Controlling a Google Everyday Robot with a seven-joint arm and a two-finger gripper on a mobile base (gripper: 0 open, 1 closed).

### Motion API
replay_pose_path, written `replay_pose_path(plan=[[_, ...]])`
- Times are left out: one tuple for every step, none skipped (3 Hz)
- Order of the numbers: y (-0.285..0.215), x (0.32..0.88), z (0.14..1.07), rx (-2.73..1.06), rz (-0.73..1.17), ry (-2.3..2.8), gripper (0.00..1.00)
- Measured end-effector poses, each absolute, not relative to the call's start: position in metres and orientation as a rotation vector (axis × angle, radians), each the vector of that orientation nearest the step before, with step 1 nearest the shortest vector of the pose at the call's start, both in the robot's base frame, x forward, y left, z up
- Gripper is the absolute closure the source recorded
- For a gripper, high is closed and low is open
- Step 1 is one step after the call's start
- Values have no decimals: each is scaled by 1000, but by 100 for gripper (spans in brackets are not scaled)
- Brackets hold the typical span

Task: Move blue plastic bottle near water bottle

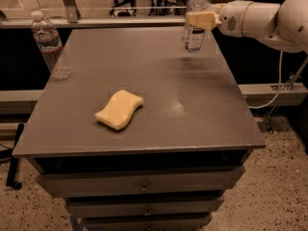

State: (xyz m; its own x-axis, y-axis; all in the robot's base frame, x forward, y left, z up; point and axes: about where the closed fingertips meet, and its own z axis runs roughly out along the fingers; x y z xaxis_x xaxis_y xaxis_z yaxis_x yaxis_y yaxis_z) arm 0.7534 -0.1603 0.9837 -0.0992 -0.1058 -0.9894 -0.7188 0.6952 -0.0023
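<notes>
Pincer (193,20) far right, holding blue plastic bottle (193,38) — above table (144,66), water bottle (51,47) left

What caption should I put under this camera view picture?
Gripper holds the blue plastic bottle over the table, far right; the water bottle stands far left.

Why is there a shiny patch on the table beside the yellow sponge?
Camera view: that pale patch is glare, light bouncing off the table right of the sponge. Camera view too: a faint shadow lies below the blue plastic bottle, held up by the hand over the far right corner.
</notes>
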Motion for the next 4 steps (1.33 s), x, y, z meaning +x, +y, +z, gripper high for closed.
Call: replay_pose_path(plan=[[-136, 745, 977, -724, 612, 1594, 100], [-81, 733, 968, -836, 644, 1531, 100], [7, 723, 968, -998, 704, 1462, 100], [57, 717, 974, -1090, 749, 1421, 100]])
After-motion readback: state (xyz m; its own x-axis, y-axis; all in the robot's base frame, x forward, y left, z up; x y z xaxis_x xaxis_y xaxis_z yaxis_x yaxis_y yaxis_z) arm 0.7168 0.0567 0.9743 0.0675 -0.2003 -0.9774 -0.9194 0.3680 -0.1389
